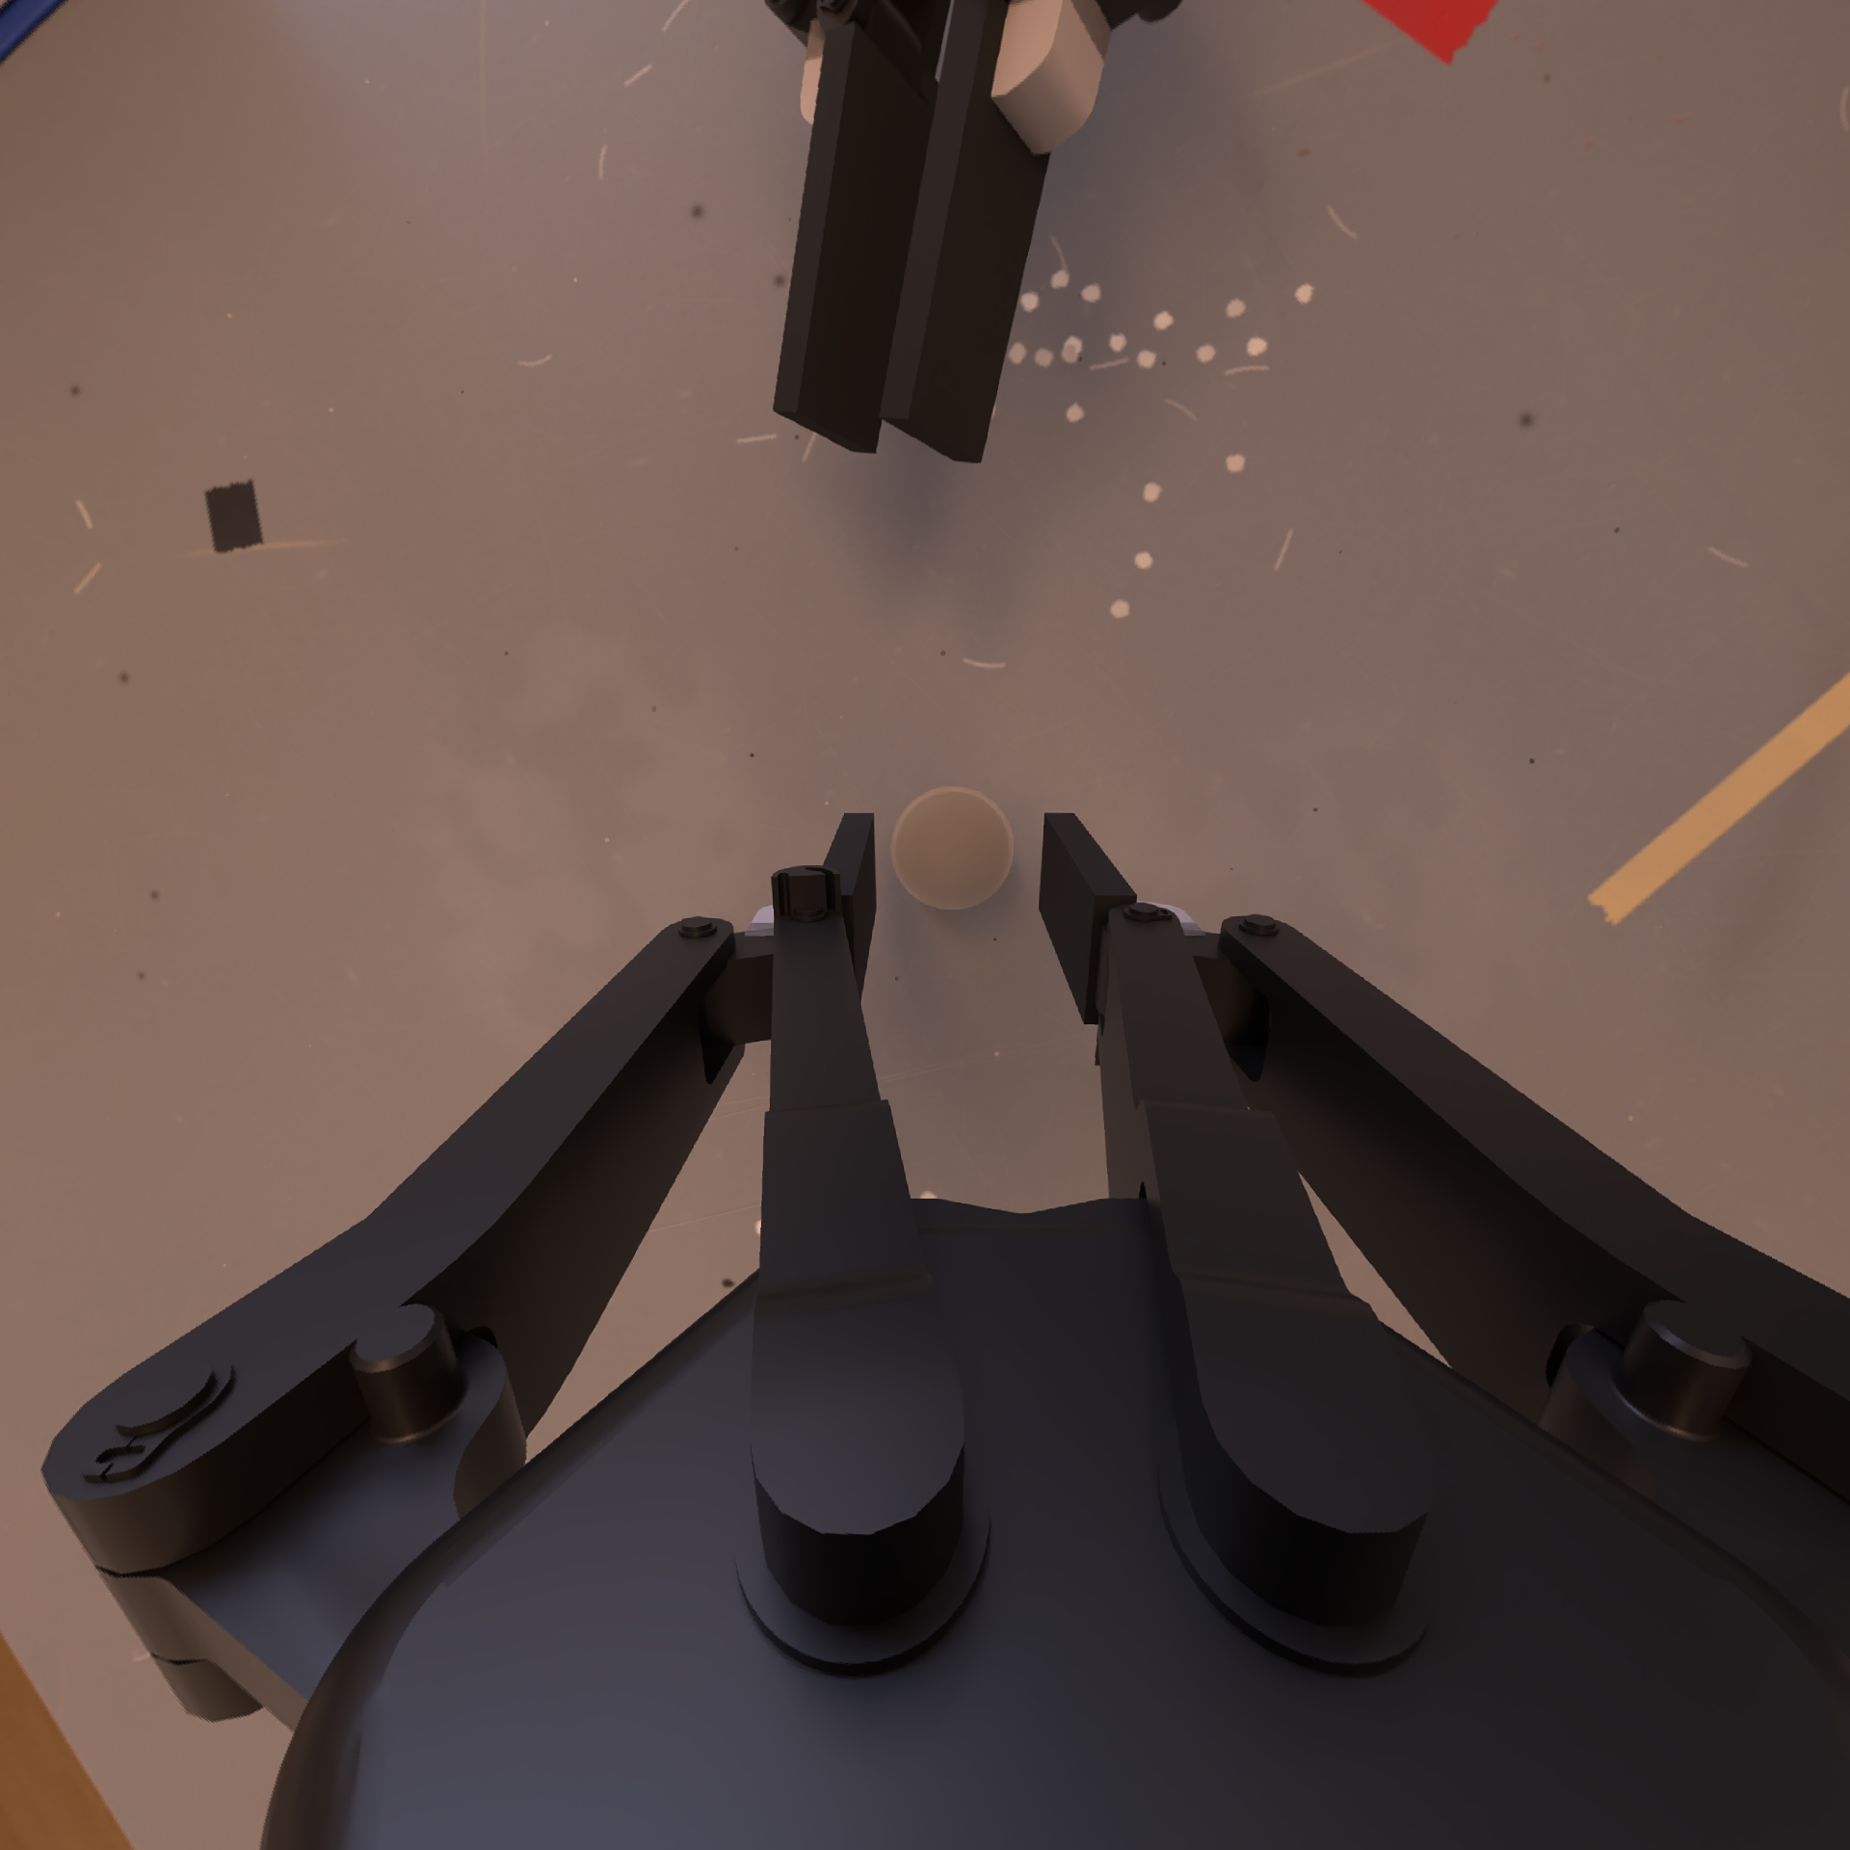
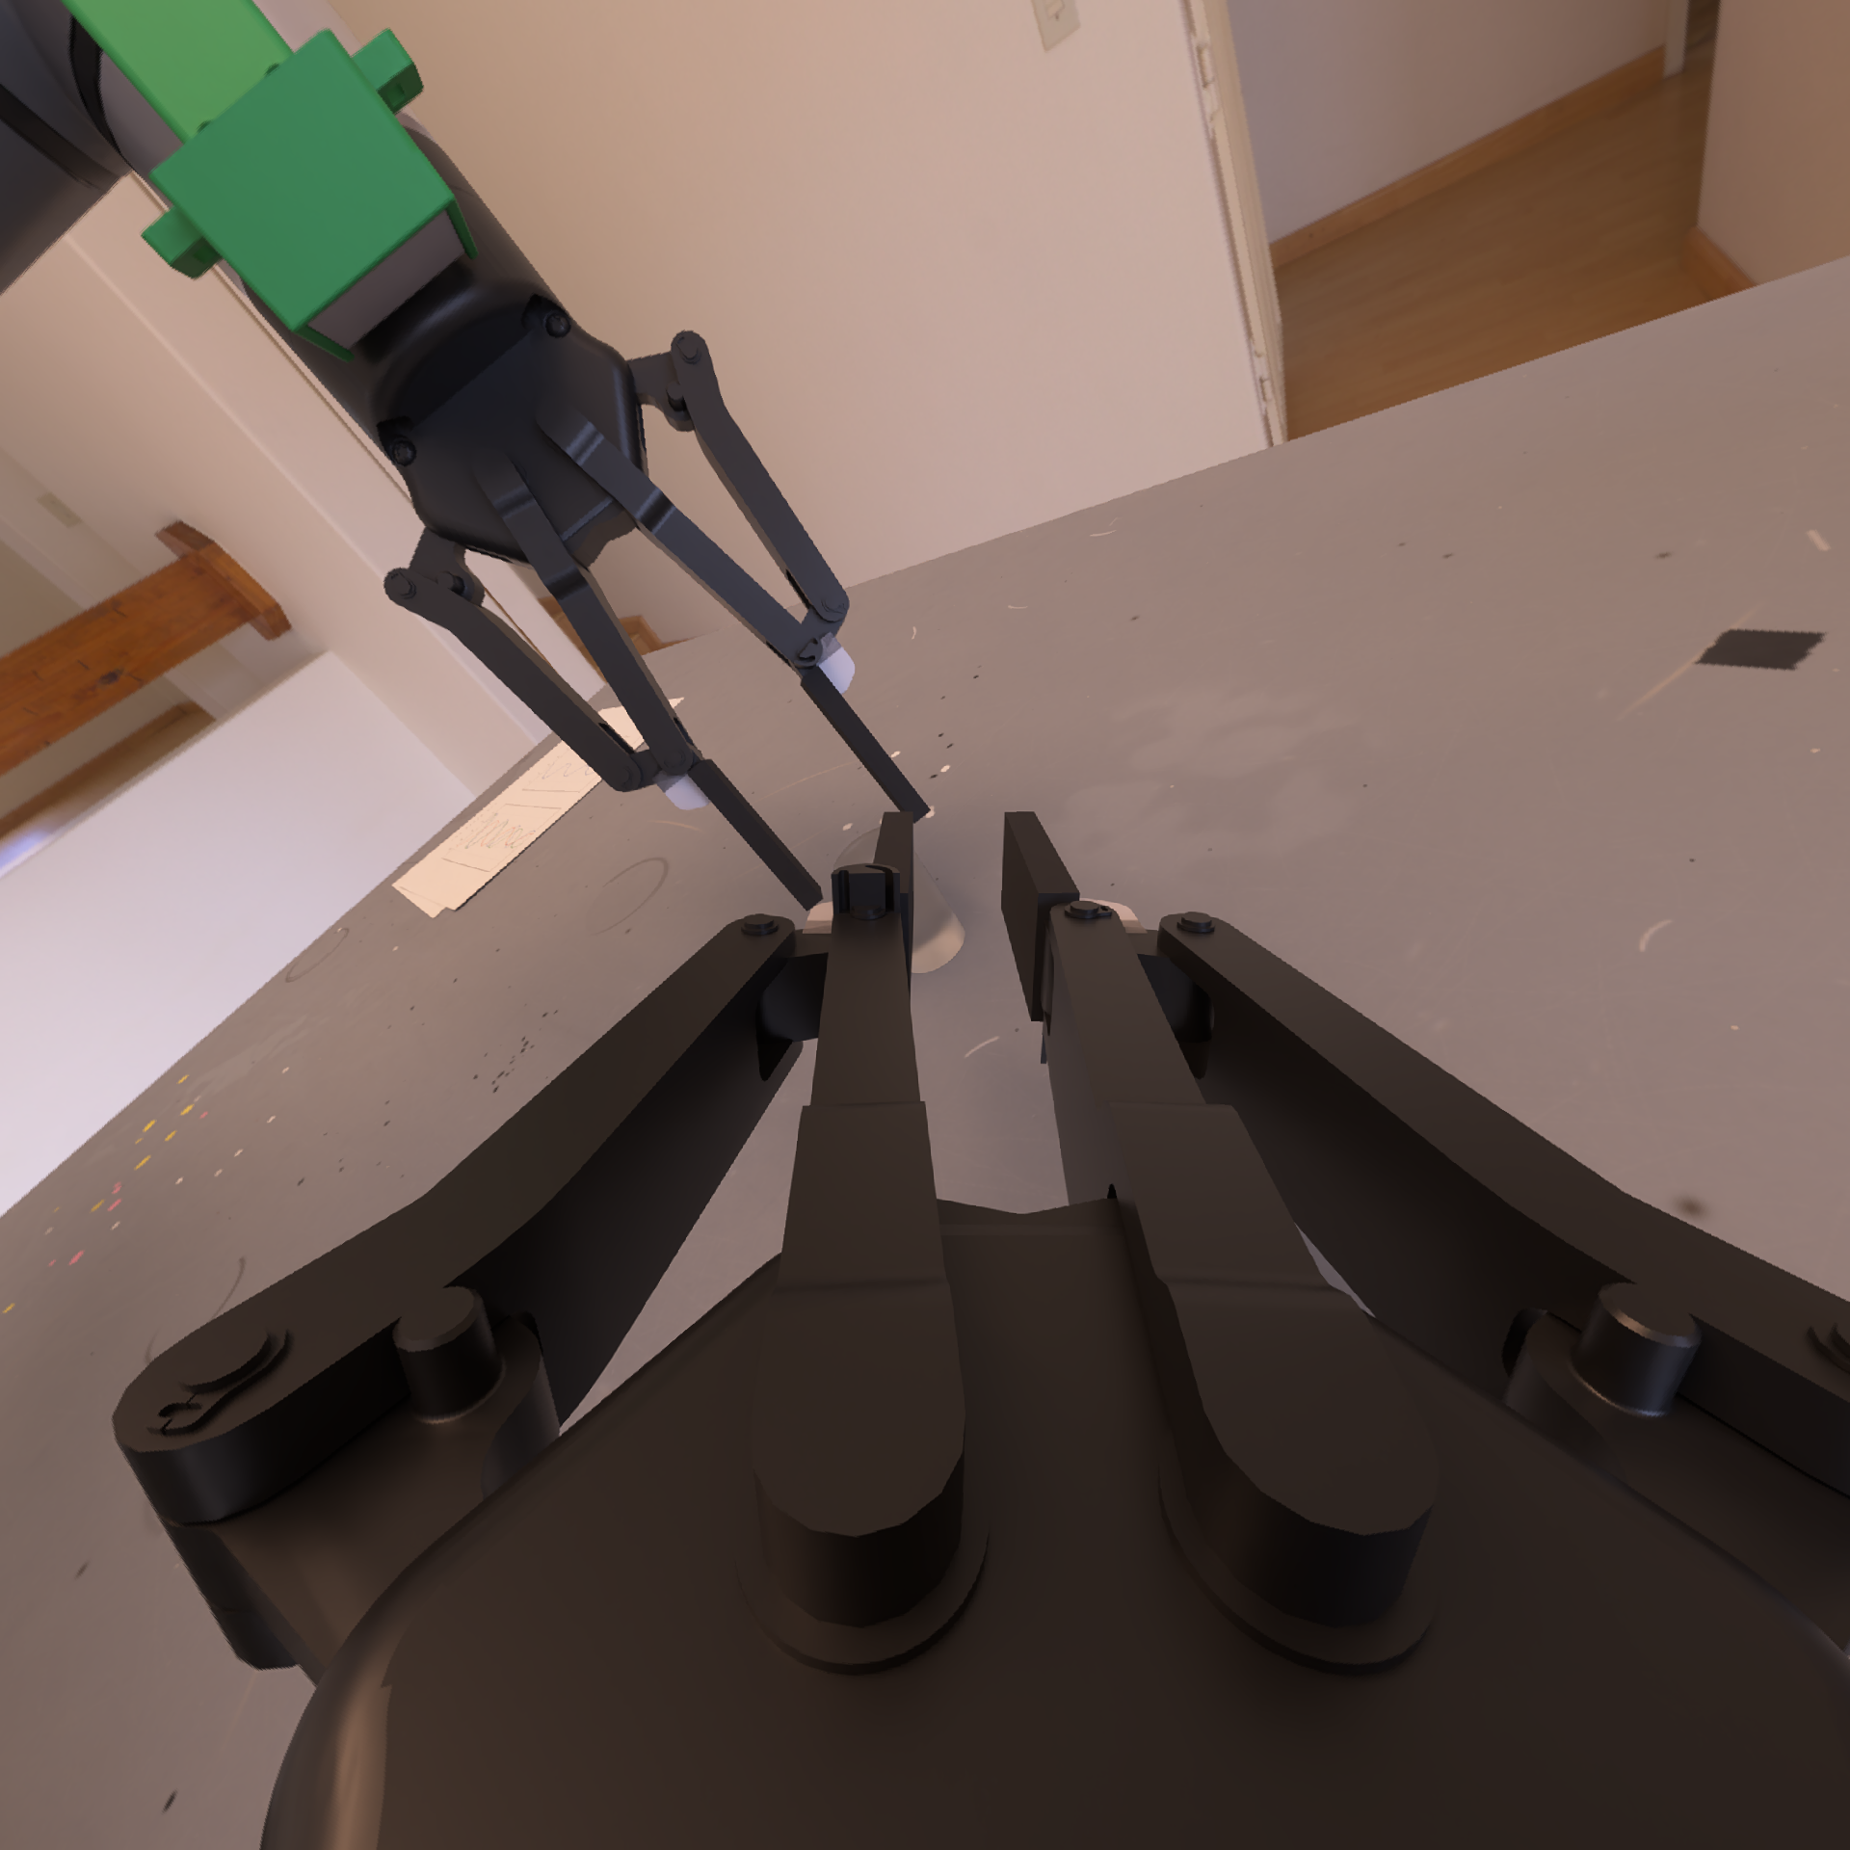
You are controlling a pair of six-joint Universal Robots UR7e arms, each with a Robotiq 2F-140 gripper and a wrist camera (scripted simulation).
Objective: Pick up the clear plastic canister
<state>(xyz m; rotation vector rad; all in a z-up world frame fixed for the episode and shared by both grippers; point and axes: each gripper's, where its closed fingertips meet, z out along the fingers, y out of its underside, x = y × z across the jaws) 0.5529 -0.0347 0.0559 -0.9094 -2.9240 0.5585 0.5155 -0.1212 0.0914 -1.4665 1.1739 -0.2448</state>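
- We are looking straight down the left gripper (image 1: 951,851) at the canister (image 1: 951,849): a pale, see-through round top, standing upright on the grey table (image 1: 400,751).
- The left fingers are straddling the canister, one pad (image 1: 853,861) just beside its left flank, the other a little off its right flank. The jaws are partly open and holding nothing; we see no contact.
- We are judging that this straddle is there to centre the canister before closing, so that it is squeezed evenly and not knocked over.
- The right gripper (image 2: 956,851) is hovering near the same spot, tilted, jaws partly open and empty. In the left wrist view its fingers look nearly edge-on, so we are reading its state from its own camera.
- We are judging that the right arm is standing by; the canister (image 2: 941,926) is showing partly behind its left finger, partly in the gap between the two.
- Place: the canister is sitting well in from every table edge and corner that we can see; a sheet of paper (image 2: 521,831) is lying by the far left edge.
- Count: one canister, two grippers, one black tape patch (image 1: 233,517), one red patch (image 1: 1432,25), one tan strip (image 1: 1722,801), one sheet of paper.
- Risk, as we are judging it: thin clear walls may flex or slip.
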